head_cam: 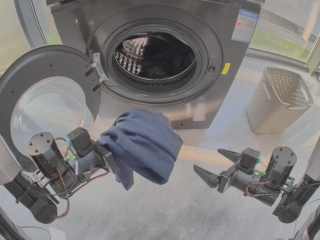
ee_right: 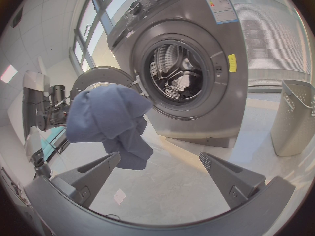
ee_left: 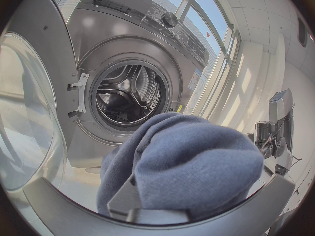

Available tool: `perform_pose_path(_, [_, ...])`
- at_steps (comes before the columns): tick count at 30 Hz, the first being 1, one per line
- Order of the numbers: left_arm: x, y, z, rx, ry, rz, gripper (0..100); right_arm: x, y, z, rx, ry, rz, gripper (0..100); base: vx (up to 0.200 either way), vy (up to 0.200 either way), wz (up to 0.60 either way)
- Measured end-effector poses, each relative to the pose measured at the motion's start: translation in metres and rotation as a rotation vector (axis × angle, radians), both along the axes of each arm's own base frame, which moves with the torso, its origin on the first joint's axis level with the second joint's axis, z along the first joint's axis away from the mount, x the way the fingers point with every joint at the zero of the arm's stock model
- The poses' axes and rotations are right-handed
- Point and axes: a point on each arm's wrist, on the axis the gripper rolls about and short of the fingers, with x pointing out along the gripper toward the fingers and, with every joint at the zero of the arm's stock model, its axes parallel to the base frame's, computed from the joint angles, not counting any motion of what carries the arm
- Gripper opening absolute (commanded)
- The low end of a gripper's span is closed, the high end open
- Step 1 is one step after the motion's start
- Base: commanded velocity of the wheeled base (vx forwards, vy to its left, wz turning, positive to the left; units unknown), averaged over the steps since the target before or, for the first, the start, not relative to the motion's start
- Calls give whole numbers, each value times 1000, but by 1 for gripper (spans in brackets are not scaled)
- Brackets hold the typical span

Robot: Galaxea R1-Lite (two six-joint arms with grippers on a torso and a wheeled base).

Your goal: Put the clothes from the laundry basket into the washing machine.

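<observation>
My left gripper (head_cam: pixel 115 160) is shut on a dark blue garment (head_cam: pixel 145 144) that hangs bunched over it, held in the air in front of and below the washing machine's drum opening (head_cam: pixel 155 59). The cloth (ee_left: pixel 193 161) hides most of the fingers in the left wrist view; it also shows as a draped bundle (ee_right: pixel 110 122) in the right wrist view. The washing machine (head_cam: pixel 186 20) stands ahead with its round door (head_cam: pixel 46 94) swung open to the left. My right gripper (head_cam: pixel 213 165) hangs open and empty, low on the right. The beige laundry basket (head_cam: pixel 280 100) stands right of the machine.
Dark cloth lies inside the drum (ee_left: pixel 129 94). The open door reaches out close to my left arm. Grey tiled floor (head_cam: pixel 180 207) stretches in front of the machine. Windows run behind the machine and basket (ee_right: pixel 297 118).
</observation>
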Motion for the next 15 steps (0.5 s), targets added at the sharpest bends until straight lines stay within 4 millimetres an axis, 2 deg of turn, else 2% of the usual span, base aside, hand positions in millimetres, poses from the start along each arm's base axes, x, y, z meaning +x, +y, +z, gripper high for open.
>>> perform_pose_path(9, [-7,5,0,12,-1,3,0,4,-2,-2,7,14,-35,100,0,0,0])
perform_pose_path(15, [-5,5,-1,28,-10,9,0,4,-1,-3,6,15,-34,100,200,0,0])
